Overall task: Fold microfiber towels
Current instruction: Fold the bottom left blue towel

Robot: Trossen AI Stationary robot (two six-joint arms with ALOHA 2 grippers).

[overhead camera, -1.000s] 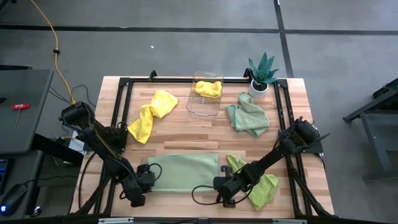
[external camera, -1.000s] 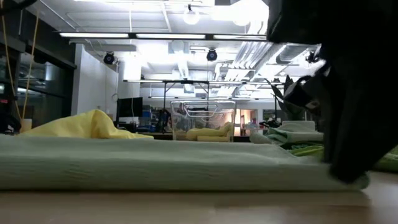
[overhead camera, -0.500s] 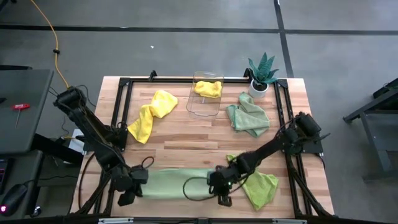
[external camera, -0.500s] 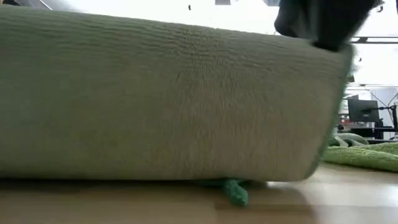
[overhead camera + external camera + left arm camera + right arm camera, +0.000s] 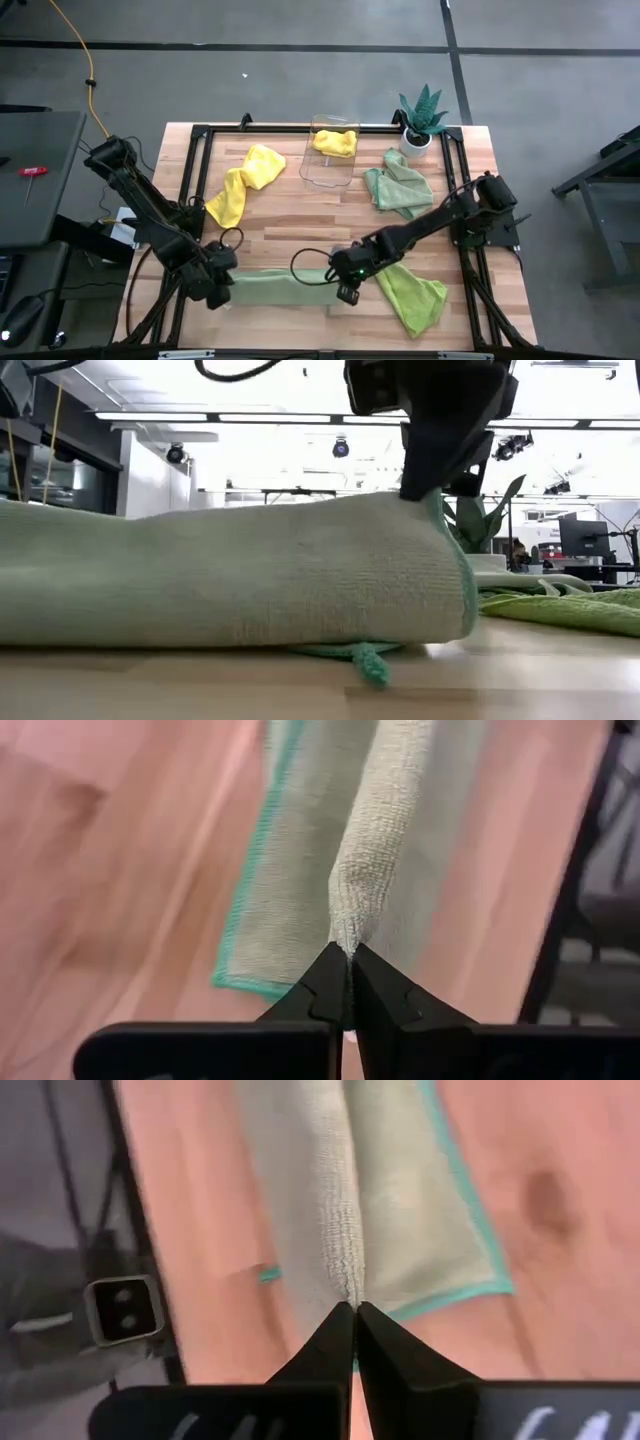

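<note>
A pale mint towel (image 5: 283, 288) with a teal hem lies as a narrow band near the table's near edge, stretched between my two grippers. My left gripper (image 5: 222, 288) is shut on its left end. My right gripper (image 5: 343, 290) is shut on its right end. The low view shows the towel (image 5: 230, 580) raised into a rounded fold, with its bottom on the wood. Resting on the table are a yellow towel (image 5: 240, 185), a green towel (image 5: 398, 188) and a lime towel (image 5: 412, 295). Another yellow one (image 5: 335, 142) sits in the clear bin. My left gripper (image 5: 350, 955) pinches a raised ridge at the towel's left end (image 5: 350, 920) between its two fingertips, slanting down from above. One layer or several, I cannot tell. Below the hold, a hemmed layer (image 5: 265, 920) lies flat on the table. My right gripper (image 5: 355, 1308) pinches a raised ridge at the towel's right end (image 5: 340, 1270) between its two fingertips, slanting down from above. In the low view the fingers (image 5: 425, 475) hold the top of the fold, and the cloth curves down from them onto the table (image 5: 440, 630).
The clear bin (image 5: 322, 170) and a spiky potted plant (image 5: 422, 118) stand at the far side. A black frame (image 5: 200, 135) runs around the table top. Bare wood (image 5: 300, 225) lies between the mint towel and the far towels.
Both grippers have risen and gone toward the table's far edge, taking the mint towel's near edge with them. The towel lay flat and wide before. Its near part is now lifted into a fold, and from above it shows as a narrow band.
</note>
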